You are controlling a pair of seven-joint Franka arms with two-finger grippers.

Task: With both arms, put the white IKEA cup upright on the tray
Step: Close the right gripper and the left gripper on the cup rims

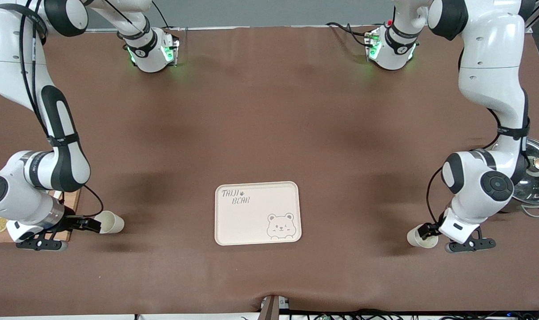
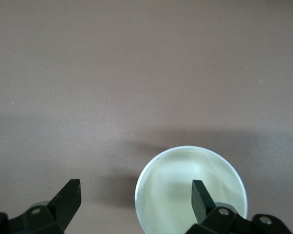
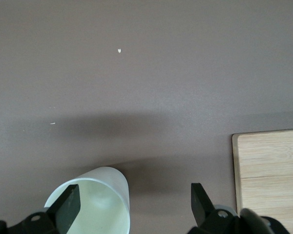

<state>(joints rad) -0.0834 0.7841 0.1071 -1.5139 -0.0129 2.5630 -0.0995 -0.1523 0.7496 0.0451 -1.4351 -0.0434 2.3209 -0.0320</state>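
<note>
L gripper (image 2: pixel 136 195) finger inside upright cup (image 2: pixel 190 191); R gripper (image 3: pixel 136 197) straddling tilted cup (image 3: pixel 95 200) rim

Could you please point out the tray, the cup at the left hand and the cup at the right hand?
tray (image 1: pixel 251 218): front view, bare middle of its floor.
cup at the left hand (image 2: pixel 178 187): left wrist view, inside its open mouth.
cup at the right hand (image 1: pixel 111 222): front view, its side wall.

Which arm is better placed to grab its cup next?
Left, probably: the left gripper is open astride the rim of an upright cup, ready to pinch. The right gripper is at a tipped cup.
</note>
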